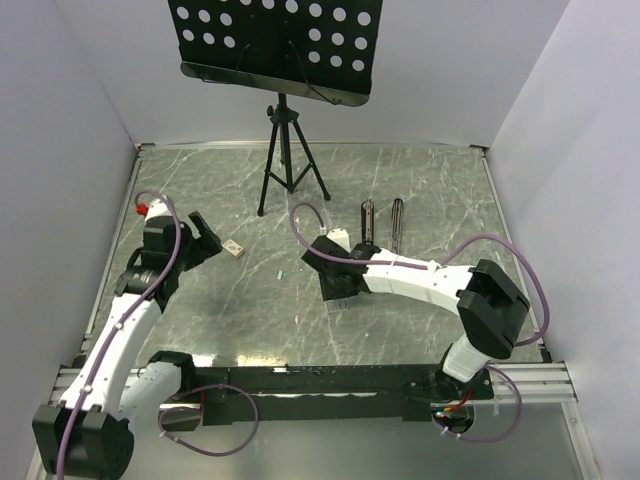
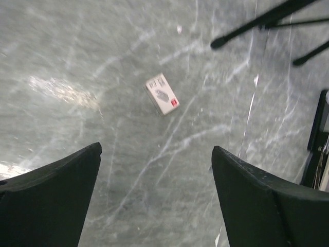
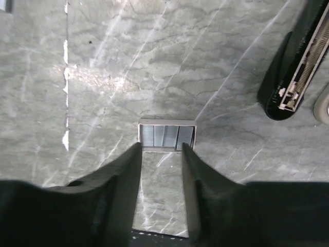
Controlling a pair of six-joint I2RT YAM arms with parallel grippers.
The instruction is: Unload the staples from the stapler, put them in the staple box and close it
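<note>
Silvery staples [image 3: 167, 135] flat on marble table [image 3: 103, 51] at the tips of right gripper [image 3: 162, 146], narrowly parted, gripping nothing. Widen slightly, lift straight up, clear of opened stapler [image 3: 303, 67]. Left gripper [image 2: 156, 148] wide, empty.

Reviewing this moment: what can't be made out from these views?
- Right wrist view: the stapler is cut off by the top right edge, so its far end is unseen.
- Right wrist view: fingertips of the right gripper cover the near edge of the staples, so contact is unclear.
- Left wrist view: print on the small box is too blurred to read.
</note>
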